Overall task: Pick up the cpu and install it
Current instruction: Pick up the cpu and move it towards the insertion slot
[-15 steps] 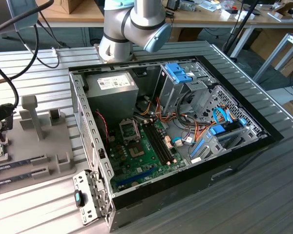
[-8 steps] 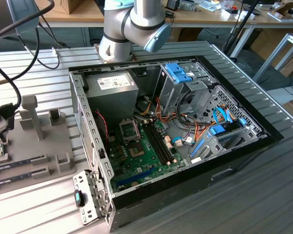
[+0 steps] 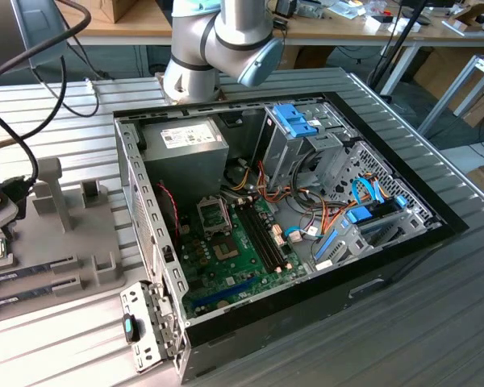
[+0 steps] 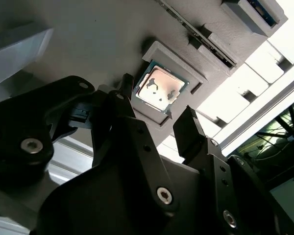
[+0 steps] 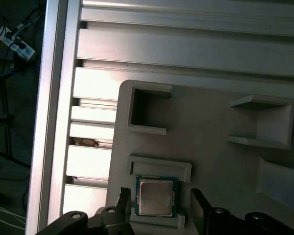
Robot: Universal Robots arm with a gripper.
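Observation:
The cpu (image 4: 159,88) (image 5: 156,197) is a small square chip with a silvery top and a thin green rim. It lies flat in a square recess of a grey holder block (image 5: 210,161) (image 3: 64,234) outside the computer case. My gripper (image 4: 157,105) (image 5: 160,203) is open just above it. In both wrist views one black finger (image 4: 123,88) (image 5: 123,201) stands on each side of the chip, and nothing is held. Inside the case, the motherboard's socket (image 3: 224,247) sits by its raised metal frame (image 3: 212,213).
The open computer case (image 3: 306,266) takes up the middle of the slatted metal table (image 3: 436,322), with drive cages and cables on the exterior view's right. Long memory sticks (image 3: 24,278) (image 4: 196,29) lie in slots of the grey holder. Cables hang at the exterior view's left.

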